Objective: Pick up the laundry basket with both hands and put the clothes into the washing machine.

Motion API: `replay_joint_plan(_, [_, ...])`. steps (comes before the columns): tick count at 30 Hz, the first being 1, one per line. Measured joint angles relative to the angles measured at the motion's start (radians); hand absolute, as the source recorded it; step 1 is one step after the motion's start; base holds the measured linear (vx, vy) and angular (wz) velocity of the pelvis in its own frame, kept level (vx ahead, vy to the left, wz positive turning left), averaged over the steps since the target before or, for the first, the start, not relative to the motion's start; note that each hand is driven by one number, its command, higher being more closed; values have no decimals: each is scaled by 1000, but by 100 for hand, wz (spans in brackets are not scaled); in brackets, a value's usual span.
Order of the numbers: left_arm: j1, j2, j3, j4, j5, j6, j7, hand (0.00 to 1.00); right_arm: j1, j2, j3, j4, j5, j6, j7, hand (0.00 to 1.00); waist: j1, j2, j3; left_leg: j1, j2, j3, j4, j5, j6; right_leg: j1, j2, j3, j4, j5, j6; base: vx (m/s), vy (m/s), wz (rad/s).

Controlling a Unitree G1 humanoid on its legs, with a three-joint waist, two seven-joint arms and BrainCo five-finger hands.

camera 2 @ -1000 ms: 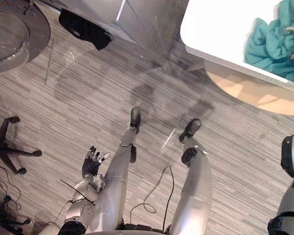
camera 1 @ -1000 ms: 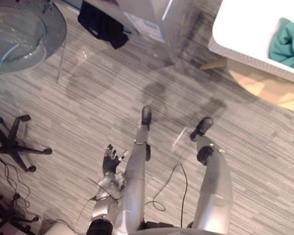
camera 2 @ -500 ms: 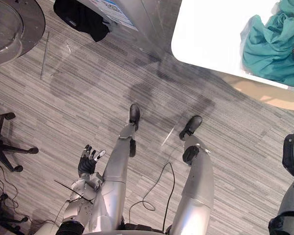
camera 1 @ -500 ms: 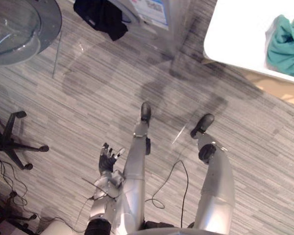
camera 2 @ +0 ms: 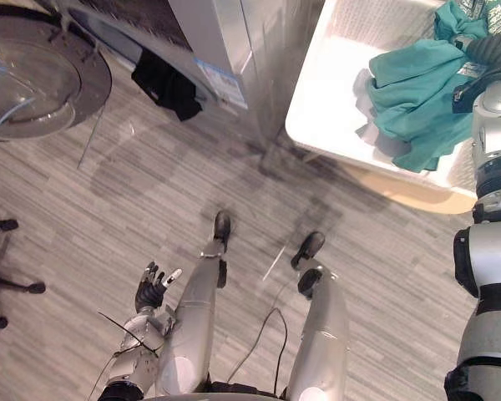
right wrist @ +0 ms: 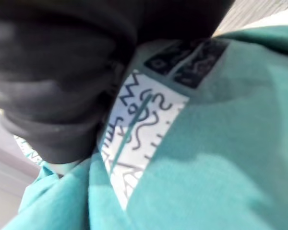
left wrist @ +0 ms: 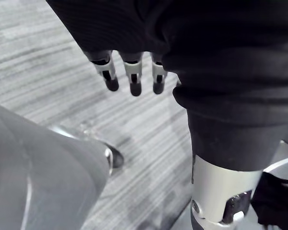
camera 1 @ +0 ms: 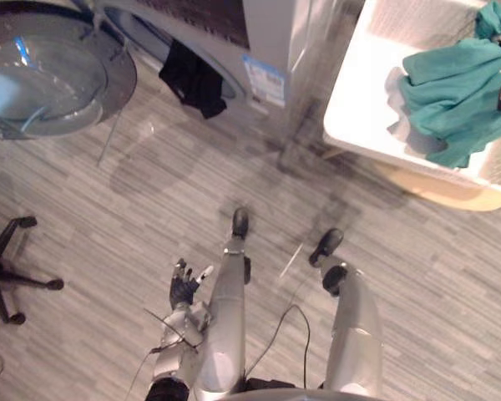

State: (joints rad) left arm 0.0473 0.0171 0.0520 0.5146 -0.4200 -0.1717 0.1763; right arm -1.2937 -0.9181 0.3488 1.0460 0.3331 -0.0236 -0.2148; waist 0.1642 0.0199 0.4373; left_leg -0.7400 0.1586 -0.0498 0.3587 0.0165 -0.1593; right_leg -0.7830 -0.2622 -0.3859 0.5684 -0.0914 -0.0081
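Grey striped floor [camera 1: 150, 192] spreads below the washing machine [camera 1: 267, 33], whose round door [camera 1: 50, 75] stands swung wide. Beside the machine, a white laundry basket [camera 1: 359, 100] rests on a tan round bench [camera 1: 451, 192], with teal clothes [camera 1: 451, 92] heaped inside. A black garment [camera 1: 192, 79] hangs from the drum mouth. The right hand [right wrist: 53, 72] is closed on the teal cloth, gripping it. The left hand [camera 1: 184, 288] hangs low, fingers spread, holding nothing.

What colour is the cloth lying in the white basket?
The cloth is teal green, shown best in the left eye view.
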Motion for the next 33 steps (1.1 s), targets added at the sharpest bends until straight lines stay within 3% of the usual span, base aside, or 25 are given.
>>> replay_joint_plan(1, [0, 6, 0, 19, 1, 0, 0, 0, 1, 6, -28, -36, 16, -2, 0, 100, -13, -5, -3, 34, 0, 0, -14, 2, -2, 34, 1, -5, -10, -2, 2, 57, -10, 2])
replay_joint_plan(5, [0, 10, 29, 93, 35, 3, -1, 0, 61, 22, -216, -163, 73, -28, -7, 100, -18, -25, -19, 156, 2, 4, -60, 4, -7, 154, 5, -18, -41, -10, 15, 86, -8, 2])
replay_joint_plan(10, [18, 23, 50, 194, 45, 26, -1, 0, 312, 120, -560, -437, 153, -82, -49, 100, -17, -73, -148, 306, 5, 0, -147, 5, -8, 311, 15, -55, -111, -27, 39, 153, -12, 10])
replay_joint_plan(14, [43, 18, 50, 215, 78, 39, -1, 0, 526, 249, -746, -703, 175, -140, -95, 100, -22, -87, -248, 430, -3, -2, -218, 5, -8, 437, 12, -84, -162, -39, 59, 162, 2, 14])
replay_joint_plan(17, [81, 16, 39, 213, 79, 45, -1, 0, 647, 343, -783, -835, 170, -168, -120, 100, -28, -85, -344, 501, -3, -4, -275, 6, -7, 509, 20, -104, -213, -40, 71, 139, -6, 7])
replay_joint_plan(22, [138, 13, 8, 123, 80, 58, 0, 0, 728, 446, -755, -881, 128, -190, -136, 100, -43, -81, -442, 567, -2, -5, -325, 8, -5, 589, 54, -100, -319, -3, 91, 110, 2, -6])
replay_joint_plan(26, [172, 16, -2, -108, 78, 58, 1, 0, 767, 498, -681, -881, 92, -192, -124, 100, -42, -80, -461, 587, -2, -5, -325, 8, -4, 650, 87, -92, -430, 54, 97, 41, 13, -8])
replay_joint_plan(28, [180, 12, 22, -309, 78, 53, 12, 0, 797, 545, -663, -900, 87, -192, -102, 100, -40, -78, -463, 604, -8, -7, -327, 7, -3, 684, 99, -95, -476, 76, 101, 0, 0, 0])
replay_joint_plan(33, [186, 10, 120, -667, 87, 2, 72, 0, 870, 600, -611, -991, 89, -188, -37, 100, -42, -57, -484, 637, -27, -28, -328, 0, 10, 752, 102, -105, -542, 107, 111, 0, 14, 8])
